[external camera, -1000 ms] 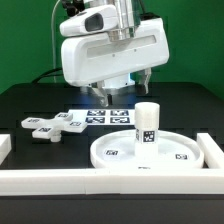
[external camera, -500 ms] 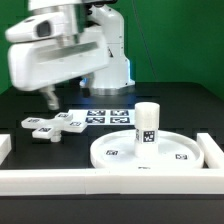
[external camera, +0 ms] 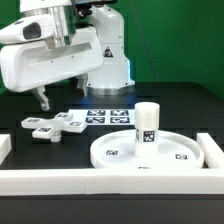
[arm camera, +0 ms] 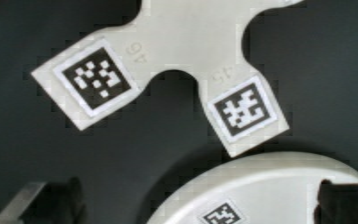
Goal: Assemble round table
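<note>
The round disc [external camera: 150,153] lies flat at the front right of the black table. The short cylindrical leg [external camera: 147,124] stands upright on it. The cross-shaped foot [external camera: 52,125] lies flat at the exterior view's left. My gripper [external camera: 42,101] hangs above the foot, open and empty. In the wrist view the foot [arm camera: 176,45] with two tags fills the middle. Part of the disc's rim [arm camera: 282,195] shows between my dark fingers [arm camera: 37,203]. The gripper [arm camera: 202,207] holds nothing.
The marker board [external camera: 108,116] lies behind the disc, near the arm's base. Long white rail bars run along the front [external camera: 100,181] and the exterior view's right [external camera: 212,150]. A bar end [external camera: 4,146] shows at the left.
The arm has swung to the exterior view's left, from above the marker board to above the cross-shaped foot. The disc, leg and foot have not moved.
</note>
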